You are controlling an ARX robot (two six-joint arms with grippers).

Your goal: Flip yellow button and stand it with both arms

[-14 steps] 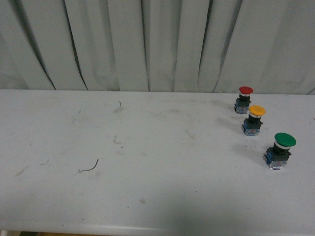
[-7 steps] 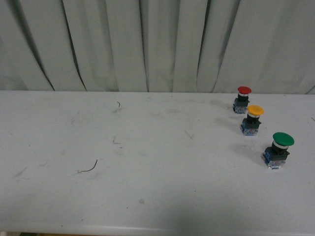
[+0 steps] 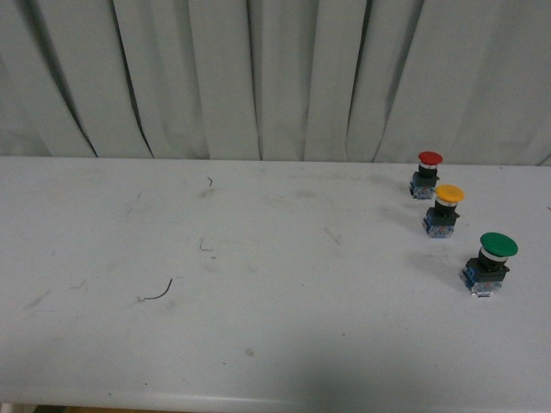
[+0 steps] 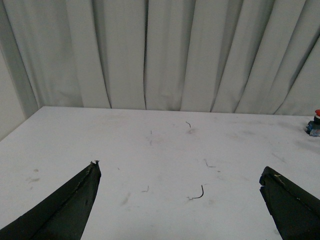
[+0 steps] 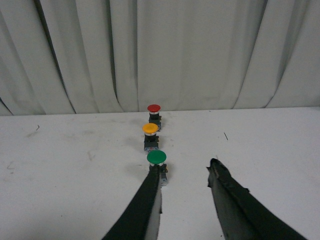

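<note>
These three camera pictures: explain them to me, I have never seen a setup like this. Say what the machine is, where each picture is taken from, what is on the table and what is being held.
The machine is a robot with two arms. The front view looks out from its body; neither arm shows there. The other two views come from cameras on the wrists.

On the scuffed white table, before a grey curtain, three small push-buttons stand upright in a row: a red-capped button farthest from the robot, the yellow-capped button in the middle, and a larger green-capped button nearest. A thin dark wire scrap lies apart.

The left gripper has its black fingers spread open over bare table. The right gripper is only slightly open, high above the table. Nothing is held.
</note>
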